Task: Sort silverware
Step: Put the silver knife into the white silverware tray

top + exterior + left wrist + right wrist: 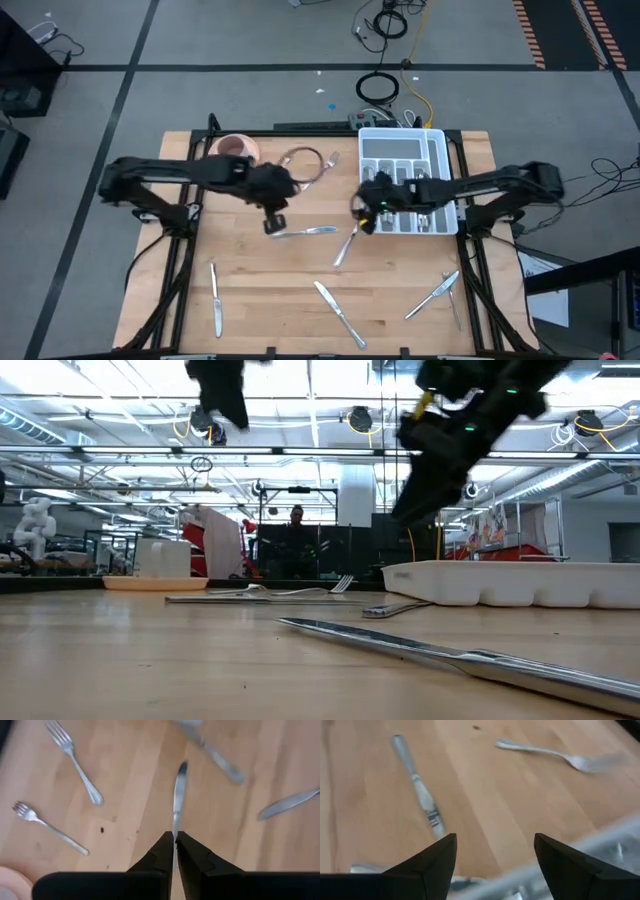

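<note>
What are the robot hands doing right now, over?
Left gripper closed, empty, raised over the table. Right gripper open, empty, beside the white tray. More silverware scattered, nothing blocking.

Wooden table (250, 300), scattered silverware (340, 315), white compartmented tray (445, 150), pink bowl (232, 146) on top

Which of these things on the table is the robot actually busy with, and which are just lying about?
Part of the job:
- silverware scattered on the table, such as the knife
- knife on the table below the left gripper
- white tray

Just lying about:
- pink bowl
- cables on the floor
</note>
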`<state>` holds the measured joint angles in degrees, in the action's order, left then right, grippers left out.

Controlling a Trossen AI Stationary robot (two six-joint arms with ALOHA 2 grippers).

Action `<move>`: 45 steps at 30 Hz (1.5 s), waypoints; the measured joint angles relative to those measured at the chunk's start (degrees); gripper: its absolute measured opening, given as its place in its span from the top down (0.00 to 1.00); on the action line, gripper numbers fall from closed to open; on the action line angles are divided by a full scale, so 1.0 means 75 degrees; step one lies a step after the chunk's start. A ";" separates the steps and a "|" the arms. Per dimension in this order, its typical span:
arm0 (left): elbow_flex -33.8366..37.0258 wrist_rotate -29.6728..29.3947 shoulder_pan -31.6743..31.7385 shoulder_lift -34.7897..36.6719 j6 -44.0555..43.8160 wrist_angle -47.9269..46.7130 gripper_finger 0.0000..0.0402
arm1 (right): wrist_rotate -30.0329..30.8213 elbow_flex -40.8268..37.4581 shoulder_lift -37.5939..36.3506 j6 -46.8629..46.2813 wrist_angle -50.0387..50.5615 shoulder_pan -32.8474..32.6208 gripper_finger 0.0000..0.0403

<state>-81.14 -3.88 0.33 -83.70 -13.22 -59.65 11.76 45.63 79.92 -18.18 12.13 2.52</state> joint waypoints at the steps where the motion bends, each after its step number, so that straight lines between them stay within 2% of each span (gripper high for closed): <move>1: -0.0004 -0.0066 -0.0022 0.0276 -0.0163 0.0004 0.92 | -0.0085 0.0288 0.0310 0.0179 -0.0007 0.0001 0.36; 9: -0.0007 -0.1058 -0.0278 0.2022 -0.0800 0.0074 0.92 | -0.0811 0.2700 0.2800 0.1942 -0.0016 0.0002 0.36; 13: -0.0007 -0.1227 -0.0377 0.2582 -0.0990 0.0069 0.92 | -0.1186 0.4047 0.3887 0.2725 0.0428 0.0000 0.36; 17: -0.0007 -0.1271 -0.0468 0.3005 -0.0995 0.0045 0.92 | -0.1327 0.5234 0.4705 0.3311 0.1028 -0.0003 0.36; 23: -0.0007 -0.1326 -0.0464 0.3453 -0.0990 -0.0013 0.92 | -0.1642 0.6456 0.5544 0.3581 0.1507 -0.0040 0.36; 30: -0.0007 -0.1404 -0.0465 0.3752 -0.0791 -0.0152 0.92 | -0.1925 0.6891 0.6381 0.3698 0.1665 -0.0285 0.36; 39: -0.0007 -0.1522 -0.0465 0.3843 -0.0739 -0.0188 0.92 | -0.1726 0.6922 0.6961 0.2641 0.1821 -0.0460 0.38; 42: -0.0007 -0.1522 -0.0465 0.3843 -0.0739 -0.0193 0.92 | -0.1689 0.6942 0.7016 0.2178 0.2242 -0.0382 0.47; 45: -0.0007 -0.1522 -0.0465 0.3843 -0.0736 -0.0203 0.92 | -0.1670 0.6958 0.7102 0.2355 0.2559 -0.0319 0.61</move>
<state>-81.19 -15.29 -3.16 -54.87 -18.74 -61.17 -0.77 97.82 133.19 -0.52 31.32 0.13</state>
